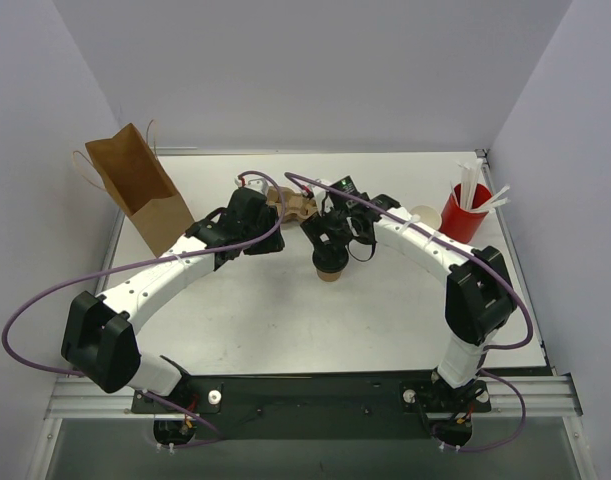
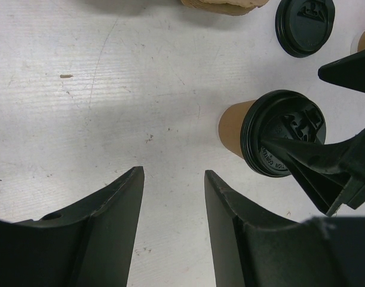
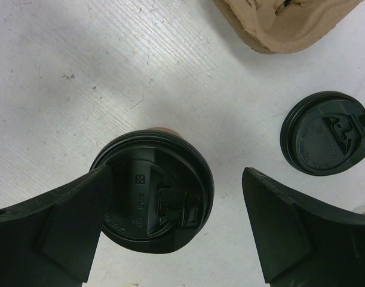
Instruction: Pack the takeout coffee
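One cup (image 3: 152, 191) mid-table, one loose lid (image 3: 327, 133) farther back, one bag (image 1: 140, 190) far left; right end effector (image 3: 176, 174) open astride cup, left end effector (image 2: 173, 173) open beside.

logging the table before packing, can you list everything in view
takeout coffee: one, brown cup with black lid, mid-table
loose lid: one, black, flat on the table beside the coffee
drink carrier: one, tan pulp, behind the coffee
paper bag: one, brown, back left
red cup: one, red, back right
sticks: several, white, in the red cup
paper cups: count unclear, tan, just left of the red cup
table: one, white
left fingers: two, black, open over bare table
right fingers: two, black, open either side of the coffee's lid
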